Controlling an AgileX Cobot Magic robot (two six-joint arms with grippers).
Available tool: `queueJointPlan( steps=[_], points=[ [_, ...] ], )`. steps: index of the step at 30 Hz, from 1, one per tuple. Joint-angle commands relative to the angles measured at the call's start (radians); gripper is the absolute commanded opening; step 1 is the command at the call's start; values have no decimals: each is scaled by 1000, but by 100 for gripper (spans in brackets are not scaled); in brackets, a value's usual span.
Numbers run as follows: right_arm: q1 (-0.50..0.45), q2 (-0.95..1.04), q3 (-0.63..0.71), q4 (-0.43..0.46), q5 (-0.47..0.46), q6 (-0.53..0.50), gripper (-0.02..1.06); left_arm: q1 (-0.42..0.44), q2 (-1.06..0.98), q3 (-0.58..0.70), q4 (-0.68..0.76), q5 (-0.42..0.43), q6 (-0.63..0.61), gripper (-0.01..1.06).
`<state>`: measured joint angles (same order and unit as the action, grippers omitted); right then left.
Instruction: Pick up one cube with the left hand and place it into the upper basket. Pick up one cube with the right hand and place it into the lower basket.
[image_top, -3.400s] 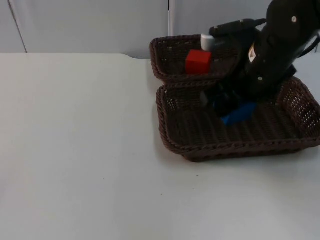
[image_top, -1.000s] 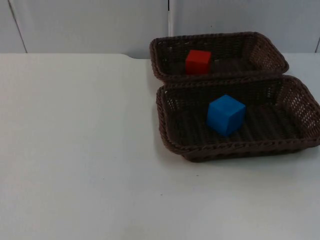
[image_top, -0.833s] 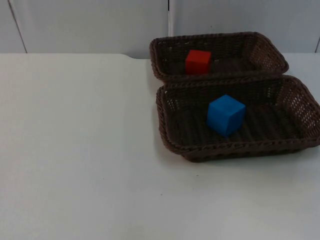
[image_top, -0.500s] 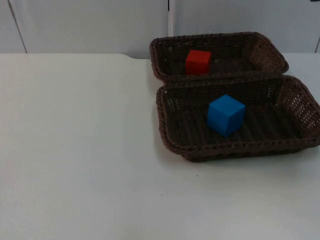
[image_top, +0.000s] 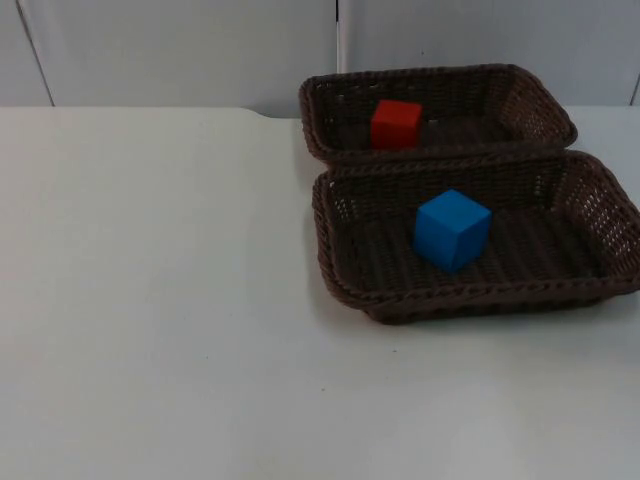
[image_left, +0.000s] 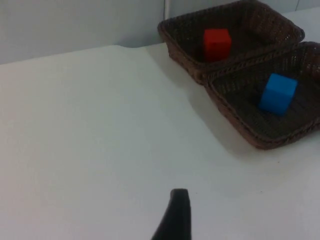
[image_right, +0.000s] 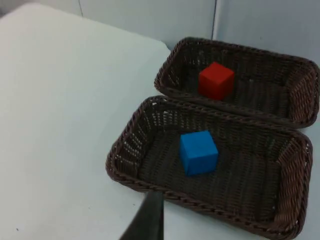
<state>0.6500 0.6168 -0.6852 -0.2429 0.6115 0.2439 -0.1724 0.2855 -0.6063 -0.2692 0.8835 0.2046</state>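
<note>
On the white table (image_top: 160, 300), both baskets sit touching along their long sides near the grey partition wall (image_top: 180, 50). The red cube (image_top: 397, 124) rests on the floor of the upper basket (image_top: 540, 100), toward its left end. The blue cube (image_top: 452, 230) rests flat in the lower basket (image_top: 600, 290), roughly mid-floor and clear of every wall.

Judged from this layout, both placements appear complete; the step in hand is a retreat to a waiting pose. Each arm is withdrawn from the baskets: one black fingertip of the left gripper (image_left: 173, 217) stands over bare table, well apart from the baskets, and one black fingertip of the right gripper (image_right: 148, 220) stands just outside the lower basket's near rim. Whether either gripper's fingers are spread or pressed together cannot be told (one fingertip alone gives no gap to read).

To finish well, keep both arms high and outside the wicker rims, avoid sweeping across the lower basket, and leave both cubes undisturbed.
</note>
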Motion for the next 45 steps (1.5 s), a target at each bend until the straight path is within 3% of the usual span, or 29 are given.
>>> queueJointPlan(
  steps=[1,6,13,22,27,45],
  points=[
    [1,-65,30,10,-2,-3,85,4,-45,5,-12,-2,-1,74],
    [1,-170,55,10,18,-3,85,4,-148,5,-4,2,-1,74],
    [1,-305,59,25,122,-57,85,4,-281,5,52,83,-56,74],
    [1,-409,59,60,202,-103,85,4,-286,7,144,158,-118,74],
    [1,-476,59,202,249,-244,85,4,-286,68,164,151,-137,74],
    [1,-617,61,231,446,-253,85,4,-286,114,180,191,-154,74]
  ],
)
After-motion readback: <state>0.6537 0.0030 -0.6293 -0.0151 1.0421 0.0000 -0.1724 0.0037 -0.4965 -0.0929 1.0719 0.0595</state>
